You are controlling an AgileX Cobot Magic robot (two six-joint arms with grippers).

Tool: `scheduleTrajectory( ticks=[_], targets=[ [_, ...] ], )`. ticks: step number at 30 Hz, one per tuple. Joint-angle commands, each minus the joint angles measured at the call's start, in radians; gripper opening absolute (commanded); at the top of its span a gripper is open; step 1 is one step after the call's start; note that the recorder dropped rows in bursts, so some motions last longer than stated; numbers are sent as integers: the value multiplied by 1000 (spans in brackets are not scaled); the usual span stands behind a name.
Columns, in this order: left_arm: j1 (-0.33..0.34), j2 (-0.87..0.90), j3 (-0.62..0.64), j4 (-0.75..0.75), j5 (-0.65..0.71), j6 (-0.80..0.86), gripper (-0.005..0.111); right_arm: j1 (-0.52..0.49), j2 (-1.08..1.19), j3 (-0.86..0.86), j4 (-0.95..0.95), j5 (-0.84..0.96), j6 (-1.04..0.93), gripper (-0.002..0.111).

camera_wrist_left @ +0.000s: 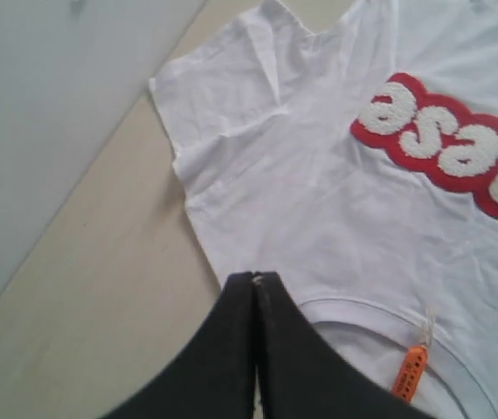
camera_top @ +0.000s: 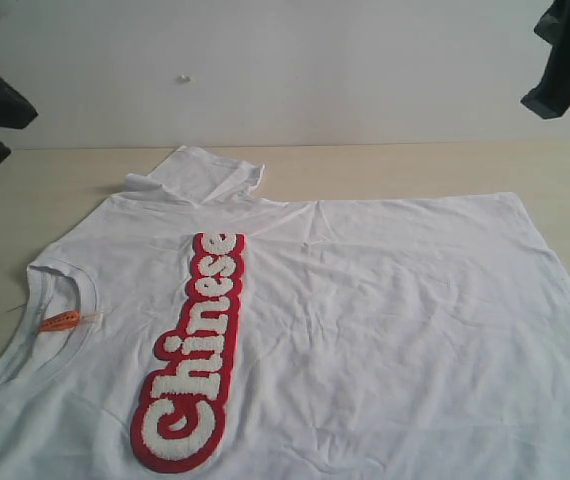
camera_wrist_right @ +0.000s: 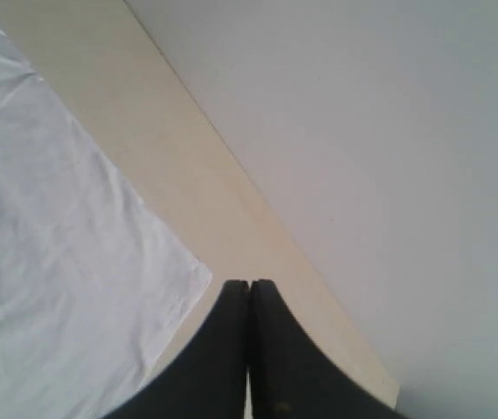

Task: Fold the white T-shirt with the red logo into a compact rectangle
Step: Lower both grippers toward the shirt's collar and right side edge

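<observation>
I see the white T-shirt spread flat, the red logo lower left; all folding remains. The left gripper and right gripper are closed, empty.

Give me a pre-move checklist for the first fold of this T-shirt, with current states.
1. Hands empty: ok. The left hand and right hand are both shut with nothing between the fingers.
2. Hands clear of the fabric: ok. Both are raised above the table and neither touches the cloth.
3. Shirt spread face up: ok. The white T-shirt lies open with the red logo on top.
4. Far sleeve flat: not ok. The sleeve is bunched and its edge curls up.
5. Near sleeve and near side of the shirt laid out: cannot tell. They are cut off in the exterior view.
</observation>
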Motion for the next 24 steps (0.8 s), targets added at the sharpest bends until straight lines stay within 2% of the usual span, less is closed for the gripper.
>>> scheduleTrajectory(
  ticks=[1, 4, 11, 14, 19, 24],
  targets=[
    [41, 73, -14, -132, 56, 204, 0, -3, 75, -29, 92, -2, -71, 0],
    [42, 149, -61, -137, 110, 268, 0, -3, 114, -29, 129, -15, -135, 0],
    [42, 299, -185, -106, 258, 279, 0, -3, 219, -29, 138, -113, -305, 0],
    [45, 323, -190, -107, 268, 288, 0, -20, 290, -29, 168, -122, -398, 0],
    [45, 326, -190, -117, 364, 294, 0, -85, 391, -31, 316, -101, -502, 0],
    [43, 326, -160, -114, 414, 268, 0, -101, 401, -31, 457, -102, -621, 0]
  ],
)
